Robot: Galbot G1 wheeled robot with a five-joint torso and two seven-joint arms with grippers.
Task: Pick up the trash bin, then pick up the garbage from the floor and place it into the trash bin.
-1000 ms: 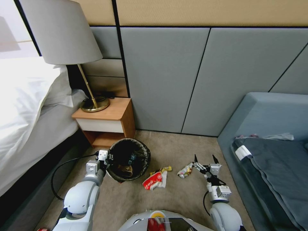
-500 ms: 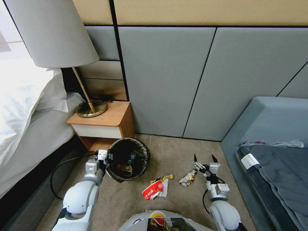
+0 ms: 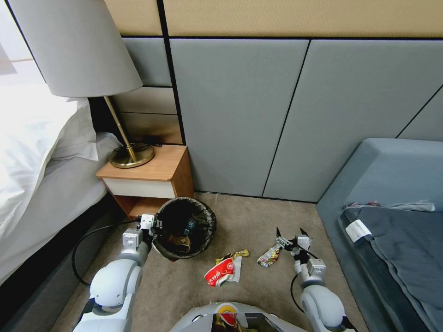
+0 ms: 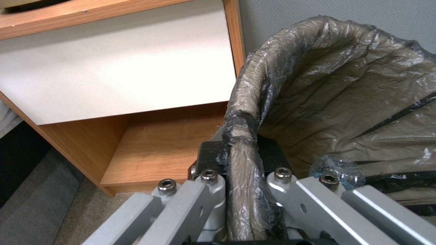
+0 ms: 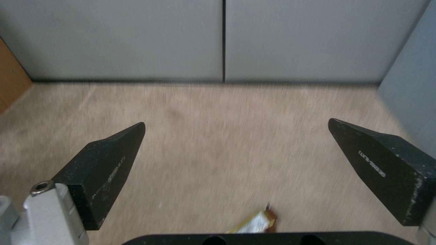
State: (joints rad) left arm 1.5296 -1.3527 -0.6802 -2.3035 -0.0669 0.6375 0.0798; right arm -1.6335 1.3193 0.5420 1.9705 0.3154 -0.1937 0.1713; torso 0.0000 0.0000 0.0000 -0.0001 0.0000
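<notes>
The trash bin point(image 3: 185, 227), round with a dark bag liner, is held at its near-left rim by my left gripper point(image 3: 154, 229). The left wrist view shows that gripper point(image 4: 240, 177) shut on the bagged rim point(image 4: 247, 112). Tan paper lies inside the bin. On the carpet lie garbage pieces: a red-and-white snack packet point(image 3: 220, 270) with white tissue, a yellow wrapper point(image 3: 236, 255) and a silvery wrapper point(image 3: 269, 256). My right gripper point(image 3: 290, 233) hangs open just right of the silvery wrapper. In the right wrist view its fingers point(image 5: 107, 170) stand wide apart, a wrapper point(image 5: 257, 223) showing beneath them.
A wooden nightstand point(image 3: 147, 177) with a brass lamp point(image 3: 131, 154) stands behind the bin, the bed point(image 3: 41, 184) to its left. A grey-blue sofa point(image 3: 387, 203) with a dark blanket borders the right. A padded wall closes the back. A black cable point(image 3: 85, 244) trails by my left arm.
The camera shifted early on, then held still. My right gripper has moved slightly left, toward the silvery wrapper. The left gripper stays on the bin rim.
</notes>
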